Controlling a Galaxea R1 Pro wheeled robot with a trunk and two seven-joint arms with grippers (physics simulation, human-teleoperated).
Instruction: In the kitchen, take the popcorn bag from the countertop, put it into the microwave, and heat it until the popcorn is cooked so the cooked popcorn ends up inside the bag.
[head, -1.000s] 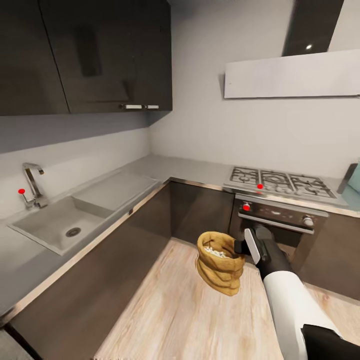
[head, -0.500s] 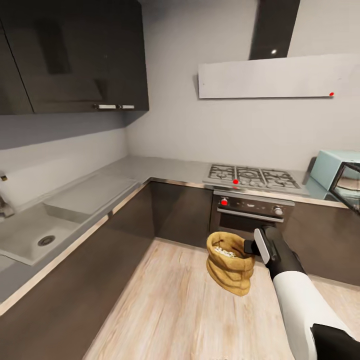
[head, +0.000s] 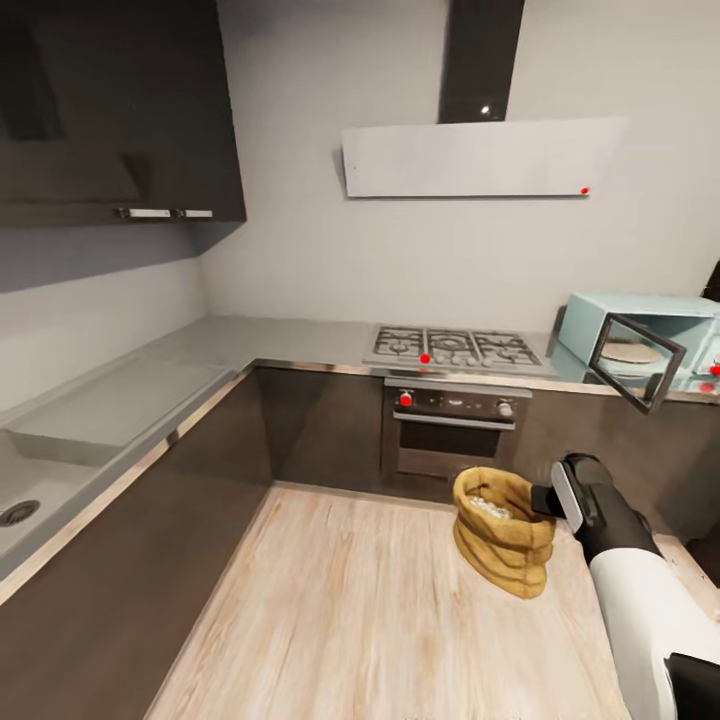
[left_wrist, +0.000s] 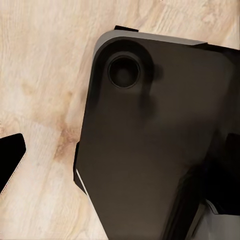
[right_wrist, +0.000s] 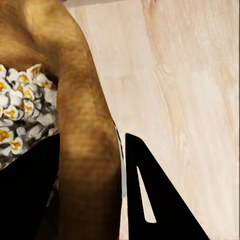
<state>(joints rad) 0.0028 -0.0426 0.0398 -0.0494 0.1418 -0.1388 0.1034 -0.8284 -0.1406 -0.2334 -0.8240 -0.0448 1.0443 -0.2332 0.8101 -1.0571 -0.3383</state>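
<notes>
Our right gripper (head: 543, 497) was pinched shut on the rolled rim of the tan-brown burlap popcorn bag (head: 503, 545), holding it upright above the wooden floor (head: 350, 610) so nothing spilled. The pale mint-blue microwave (head: 640, 330) waited open.

The right gripper (right_wrist: 90, 195) has its two dark fingers (right_wrist: 155, 200) closed on the rolled rim of the popcorn bag (right_wrist: 82, 125), one finger inside the mouth and one outside. Inside the tan sack lies the popcorn (right_wrist: 22, 115), whitish pieces with yellow centres. Beyond the bag shows a pale wooden floor (right_wrist: 185, 75).
</notes>
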